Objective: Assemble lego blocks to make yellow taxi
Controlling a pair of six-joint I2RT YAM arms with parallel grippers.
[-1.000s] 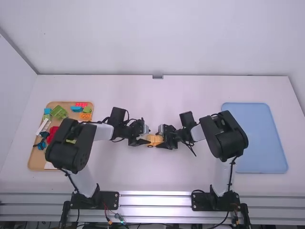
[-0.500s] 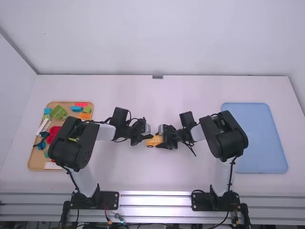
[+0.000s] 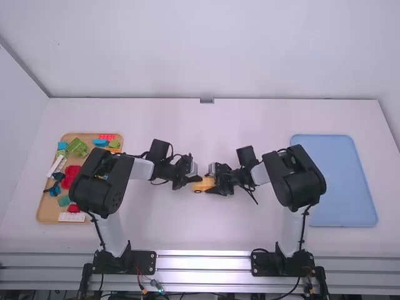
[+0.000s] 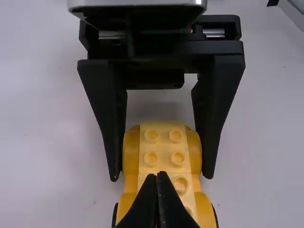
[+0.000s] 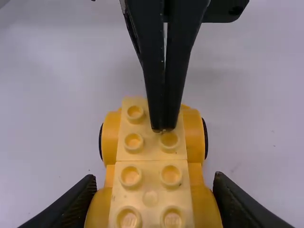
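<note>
cataloguing the worktop (image 3: pixel 187 231), by container and contents:

item one: tan tray (image 3: pixel 42 216), at the left of the worktop, loosely filled. along its far side, a red block (image 3: pixel 106 136), a blue block (image 3: pixel 100 142) and a green block (image 3: pixel 114 144) close together, with an orange block (image 3: pixel 113 150) partly hidden by the left arm. near the far left corner, a green open-framed piece (image 3: pixel 77 147), tilted, beside a light blue block (image 3: pixel 62 145). along the left side, a long white piece (image 3: pixel 56 164), set aslant, then a blue piece (image 3: pixel 55 189). towards the middle, a red piece (image 3: pixel 70 175). at the near end, a teal piece (image 3: pixel 64 200), a small red piece (image 3: pixel 74 207) and a white block (image 3: pixel 72 217).

item two: blue tray (image 3: pixel 337 181), shallow, flat at the right of the worktop, its left edge partly hidden by the right arm.

item three: yellow car (image 3: pixel 201 185), between the two arms, well apart from both trays; studded roof, rounded sides, dark wheels, a seam across the top.

item four: left pincer (image 3: pixel 200 179), clenched, the fingertips meeting over the studs of the car; whether they touch it cannot be told.

item five: right pincer (image 3: pixel 209 185), grasping the yellow car, one finger against each rounded side, the studs lying between them.
</note>
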